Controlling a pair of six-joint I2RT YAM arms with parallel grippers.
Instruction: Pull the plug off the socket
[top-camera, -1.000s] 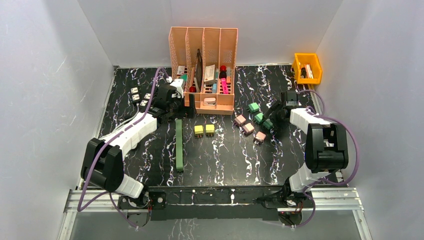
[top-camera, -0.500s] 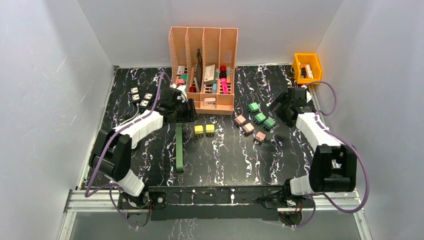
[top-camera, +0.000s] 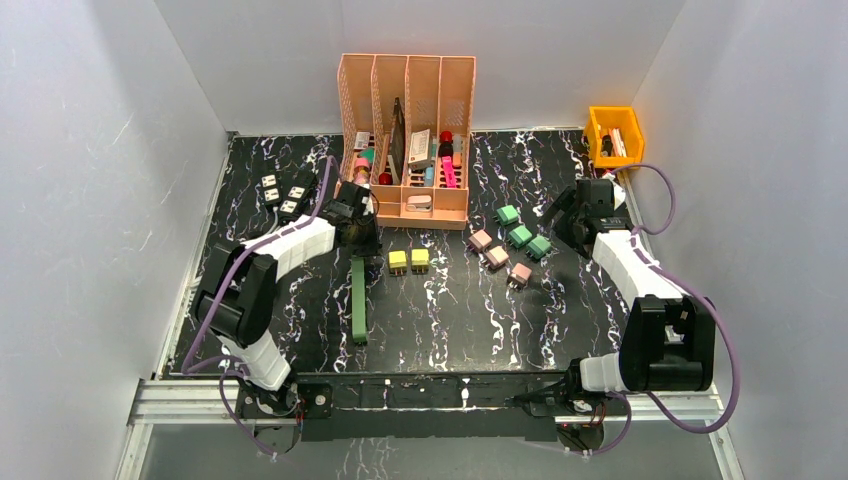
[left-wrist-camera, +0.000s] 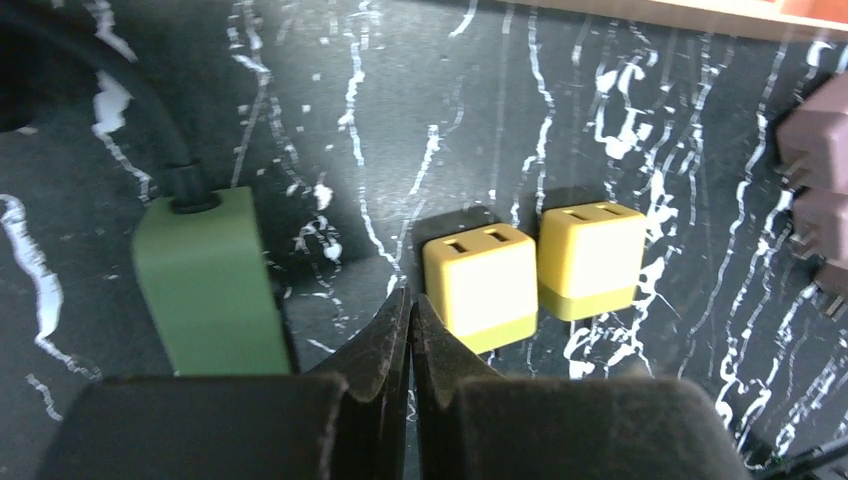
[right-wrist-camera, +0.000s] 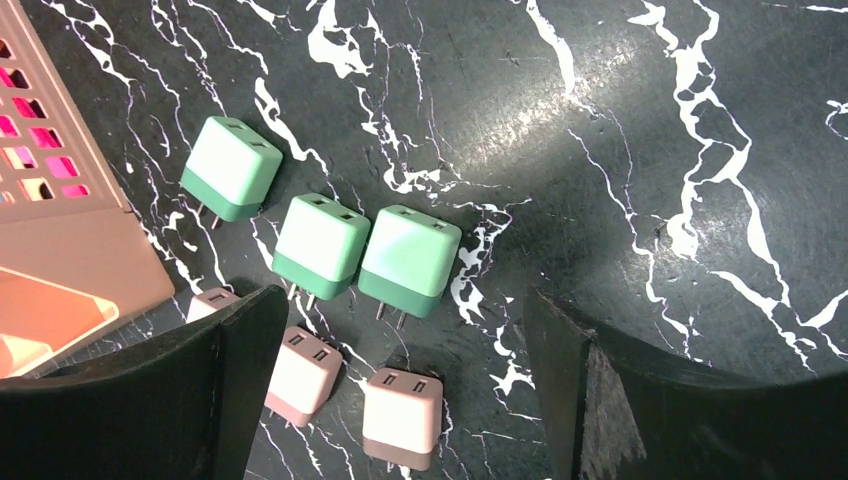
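Note:
The socket is a long green power strip (top-camera: 358, 290) lying left of centre; its cable end (left-wrist-camera: 205, 280) fills the left of the left wrist view. Two yellow plugs (top-camera: 409, 261) lie loose right of it, the nearer one (left-wrist-camera: 480, 285) beside my fingertips. My left gripper (top-camera: 362, 236) (left-wrist-camera: 410, 305) hovers at the strip's far end, shut on nothing. Three green plugs (top-camera: 520, 234) (right-wrist-camera: 322, 245) and three pink plugs (top-camera: 498, 257) (right-wrist-camera: 402, 415) lie loose at centre right. My right gripper (top-camera: 562, 215) (right-wrist-camera: 403, 305) stands wide open just right of them, holding nothing.
A peach file organizer (top-camera: 410, 140) full of items stands at the back centre, its corner (right-wrist-camera: 60, 260) showing in the right wrist view. Black multi-sockets (top-camera: 282, 192) lie at the back left. An orange bin (top-camera: 613, 135) sits at the back right. White walls enclose the table.
My left gripper has closed and moved from beside the organizer to the green strip's far end. My right gripper has opened and drawn back to the right, away from the green plugs.

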